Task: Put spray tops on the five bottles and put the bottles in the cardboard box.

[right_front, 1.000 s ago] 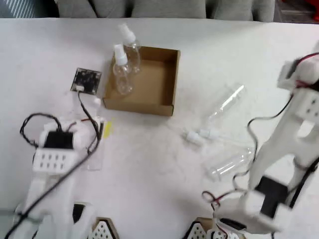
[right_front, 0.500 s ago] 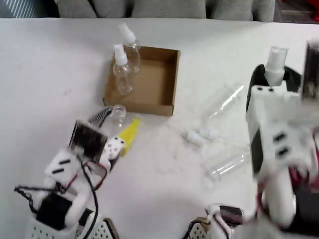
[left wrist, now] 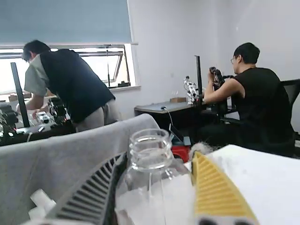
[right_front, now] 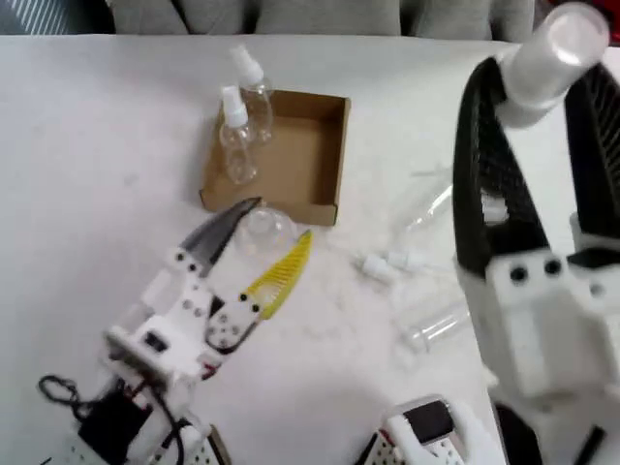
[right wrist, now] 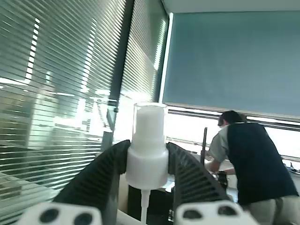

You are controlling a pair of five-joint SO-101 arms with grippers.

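Now, left gripper [right_front: 274, 223]: fingers pinching an open bottle [left wrist: 151, 150], near the box [right_front: 343, 155].
Right gripper [right wrist: 147, 149]: fingers clamped on a spray top [right wrist: 149, 119], up high.
Two capped bottles [right_front: 239, 145]: at the box's left side.

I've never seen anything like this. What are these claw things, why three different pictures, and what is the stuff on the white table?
These are two robot arms, each ending in a two-fingered gripper. One picture looks down over the white table; the other two come from cameras on each arm's wrist, looking out into the room. The left gripper holds a clear plastic bottle with no top, beside the brown cardboard box. The right gripper, raised high, holds a white plastic spray top. Two topped bottles rest at the box's edge; two bare bottles and two loose spray tops lie on the table.
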